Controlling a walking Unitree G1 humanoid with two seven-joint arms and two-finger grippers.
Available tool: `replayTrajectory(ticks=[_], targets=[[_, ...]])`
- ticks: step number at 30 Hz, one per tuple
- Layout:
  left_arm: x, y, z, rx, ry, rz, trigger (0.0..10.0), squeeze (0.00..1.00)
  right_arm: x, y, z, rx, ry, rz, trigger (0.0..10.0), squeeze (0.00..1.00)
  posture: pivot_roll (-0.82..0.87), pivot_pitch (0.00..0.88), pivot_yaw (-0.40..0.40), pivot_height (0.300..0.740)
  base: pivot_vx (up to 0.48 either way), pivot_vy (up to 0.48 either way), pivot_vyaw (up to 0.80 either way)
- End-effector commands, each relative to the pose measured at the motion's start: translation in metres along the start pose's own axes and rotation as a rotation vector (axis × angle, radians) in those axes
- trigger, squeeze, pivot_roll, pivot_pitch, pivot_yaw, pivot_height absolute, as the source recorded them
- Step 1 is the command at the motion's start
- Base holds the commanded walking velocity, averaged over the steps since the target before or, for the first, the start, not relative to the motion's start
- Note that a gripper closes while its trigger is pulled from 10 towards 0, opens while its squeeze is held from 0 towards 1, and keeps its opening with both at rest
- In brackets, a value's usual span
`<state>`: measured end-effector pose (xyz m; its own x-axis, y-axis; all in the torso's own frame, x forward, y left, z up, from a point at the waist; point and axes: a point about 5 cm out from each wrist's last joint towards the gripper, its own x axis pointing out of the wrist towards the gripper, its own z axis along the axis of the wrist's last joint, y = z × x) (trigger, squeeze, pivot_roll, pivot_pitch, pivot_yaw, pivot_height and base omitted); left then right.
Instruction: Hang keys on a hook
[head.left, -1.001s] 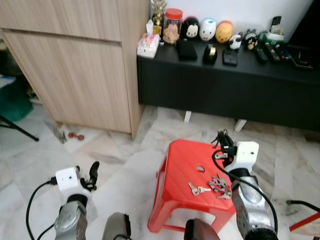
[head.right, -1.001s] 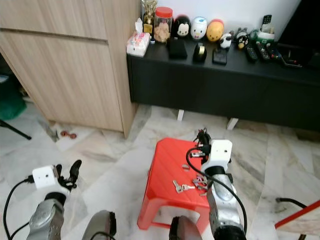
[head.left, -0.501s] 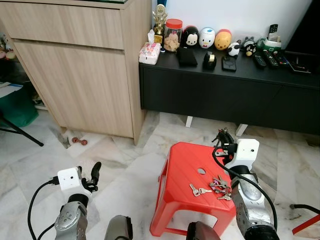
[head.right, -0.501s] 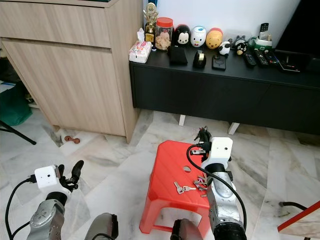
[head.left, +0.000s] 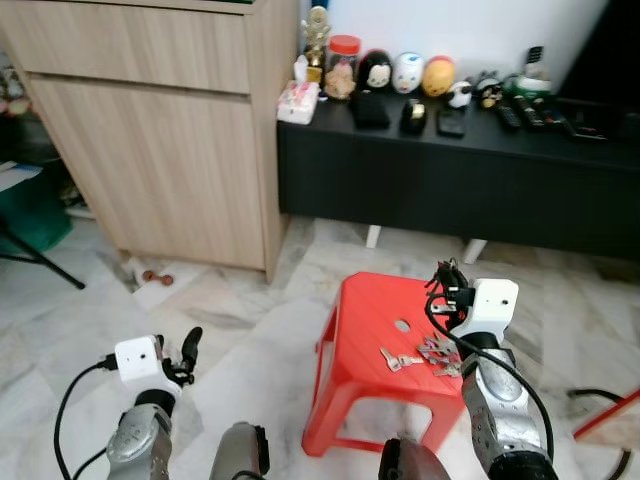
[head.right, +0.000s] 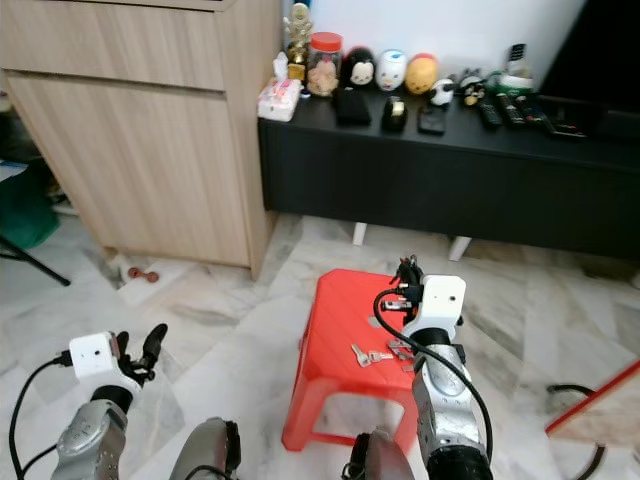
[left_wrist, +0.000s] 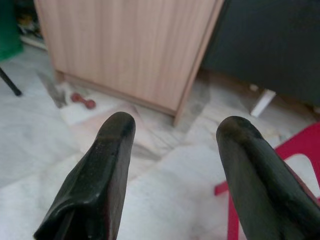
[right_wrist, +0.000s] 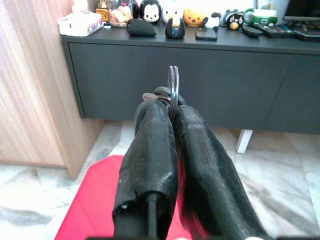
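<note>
right end effector (right_wrist: 172, 112): clamped on key ring (right_wrist: 173, 85), above stool (head.left: 375, 330)
left end effector (left_wrist: 172, 145): apart, idle
other keys (head.left: 425, 355): on stool
progress: ring picked; hook unseen, hanging left

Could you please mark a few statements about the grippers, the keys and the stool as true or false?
1. The right gripper is shut on a key ring. True.
2. The left gripper holds a key. False: its fingers are apart with nothing between them.
3. Loose keys lie on the red stool. True.
4. The stool stands on top of the black cabinet. False: it stands on the marble floor in front of the cabinet.
5. The left gripper hovers over the stool. False: it is off to the stool's left, above the floor.
</note>
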<state>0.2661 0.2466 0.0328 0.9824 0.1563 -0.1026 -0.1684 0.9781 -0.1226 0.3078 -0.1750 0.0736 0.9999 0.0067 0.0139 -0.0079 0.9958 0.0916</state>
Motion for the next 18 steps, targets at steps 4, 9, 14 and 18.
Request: replayTrajectory(ticks=[4,9,14,18], targets=[[-0.006,0.002,-0.009,-0.007,0.027,0.011,10.0,0.0,-0.001,-0.004,-0.002,0.005,0.012,-0.013,10.0,0.0,0.2,0.045,-0.063,0.619,-0.319,0.0,0.0],[-0.007,0.004,-0.011,0.002,0.038,0.024,10.0,0.0,0.0,-0.005,0.0,0.008,0.009,-0.015,10.0,0.0,0.21,0.042,-0.065,0.619,0.0,0.0,0.0],[-0.011,0.007,-0.02,0.006,0.091,0.034,10.0,0.0,-0.001,-0.003,-0.001,0.024,0.002,-0.006,10.0,0.0,0.21,0.041,-0.066,0.619,0.0,0.0,0.0],[-0.019,0.012,-0.038,0.026,0.188,0.052,10.0,0.0,-0.001,-0.001,-0.001,0.023,0.004,-0.003,10.0,0.0,0.21,0.04,-0.066,0.619,0.0,0.0,0.0]])
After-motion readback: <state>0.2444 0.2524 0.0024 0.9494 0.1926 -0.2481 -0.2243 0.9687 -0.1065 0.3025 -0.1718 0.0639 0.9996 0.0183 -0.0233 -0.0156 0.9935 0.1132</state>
